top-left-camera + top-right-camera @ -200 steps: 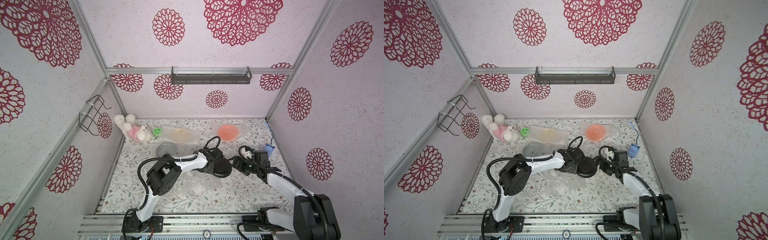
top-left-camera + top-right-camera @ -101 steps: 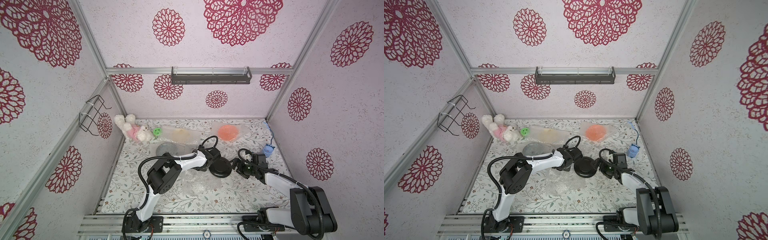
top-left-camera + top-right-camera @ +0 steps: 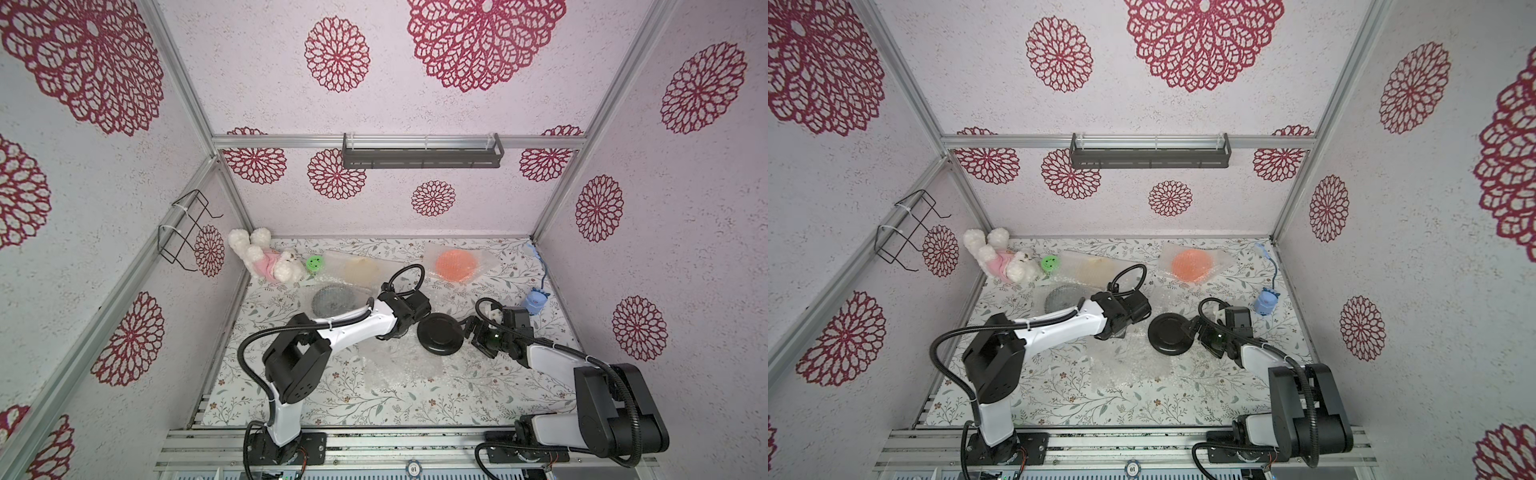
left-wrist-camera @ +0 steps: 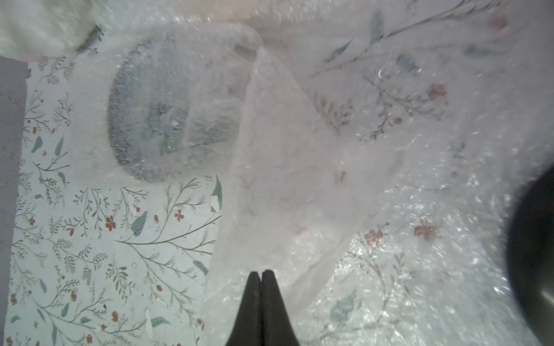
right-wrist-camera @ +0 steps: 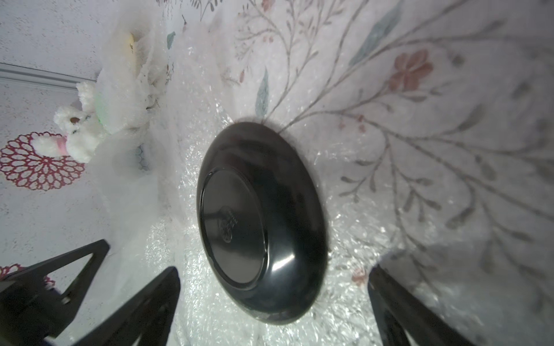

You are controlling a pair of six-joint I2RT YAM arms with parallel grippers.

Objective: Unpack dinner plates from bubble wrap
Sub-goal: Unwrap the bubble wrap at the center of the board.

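Black plate (image 3: 440, 338) and loose bubble wrap (image 3: 399, 368) crowd the middle; table (image 3: 332, 409) front open

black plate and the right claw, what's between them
Only bubble wrap. The right wrist view shows it filling the gaps between the black plate and the open right claw, whose fingers flank the plate's near rim without touching.

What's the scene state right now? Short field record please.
left gripper: shut, pinching loose bubble wrap
right gripper: open, at the black plate's rim
black plate: unwrapped, upside down, lying on the loose bubble wrap
orange plate: wrapped, at back
cream plate: wrapped, at back
blue-green plate: wrapped, beside left arm
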